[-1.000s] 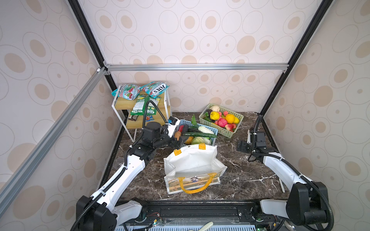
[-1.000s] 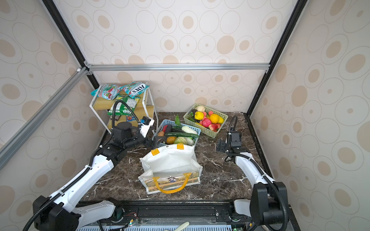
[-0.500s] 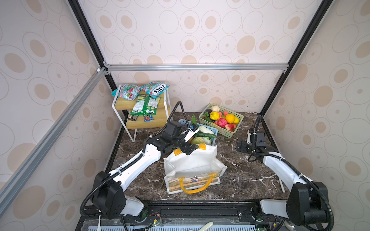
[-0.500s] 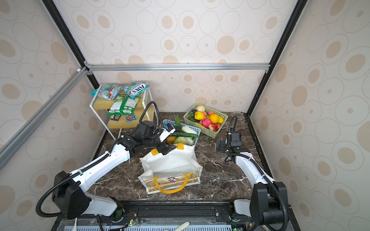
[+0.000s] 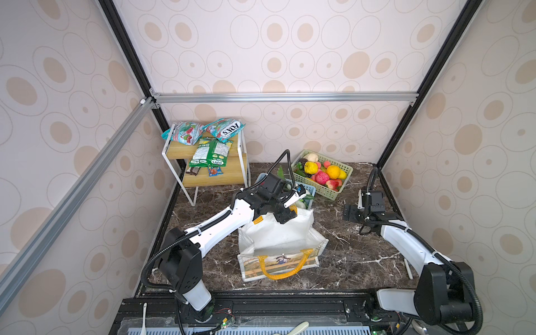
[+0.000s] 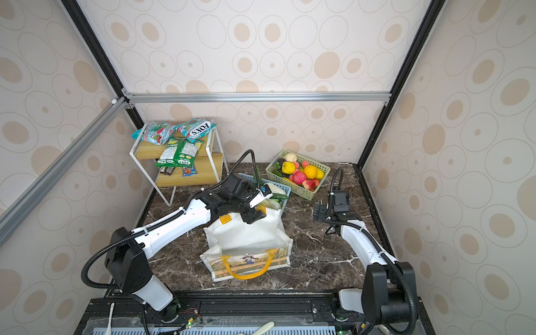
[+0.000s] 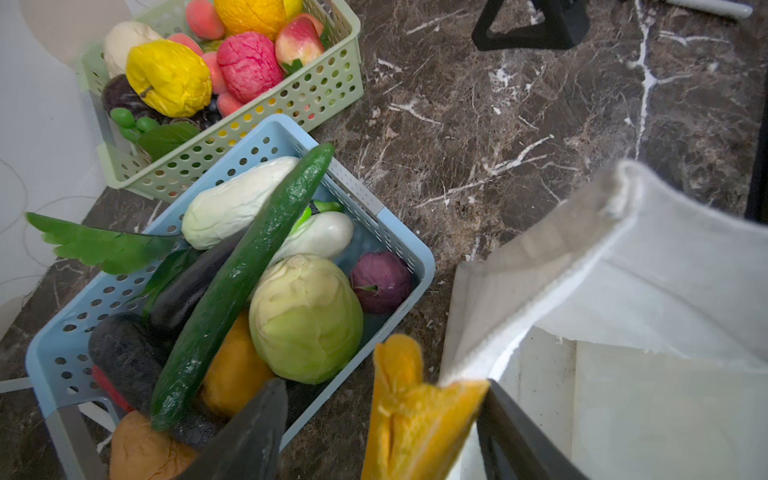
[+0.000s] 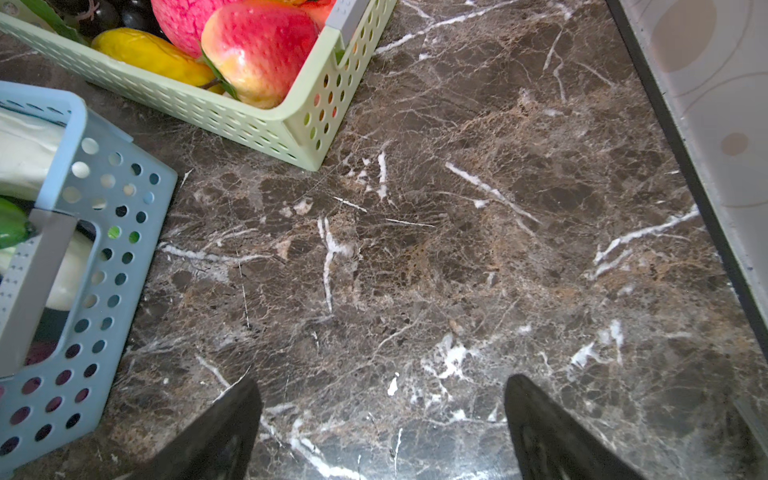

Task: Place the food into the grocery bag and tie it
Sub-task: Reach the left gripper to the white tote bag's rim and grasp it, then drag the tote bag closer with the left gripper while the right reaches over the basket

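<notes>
The white grocery bag (image 5: 278,232) (image 6: 243,235) stands open mid-table, one yellow-orange handle (image 5: 282,268) hanging over its printed front. My left gripper (image 5: 285,216) (image 6: 252,216) (image 7: 382,390) is at the bag's far rim. It is open, its jaws either side of the far handle (image 7: 415,415); one finger touches it and the other is apart. The food lies in two baskets behind the bag: vegetables in the blue basket (image 7: 54,345) (image 5: 310,190), fruits in the green basket (image 5: 345,174) (image 7: 332,83). My right gripper (image 5: 349,213) (image 8: 382,399) hangs open over bare marble.
A white-framed wooden shelf rack (image 5: 214,177) with snack packets (image 5: 210,150) stands at the back left. A thin white stick (image 5: 408,268) lies by the right wall. Patterned walls and black frame posts close in the table on three sides.
My left arm swung from beside the rack to the bag's far rim, and its jaws have narrowed around the handle. The right arm has not moved.
</notes>
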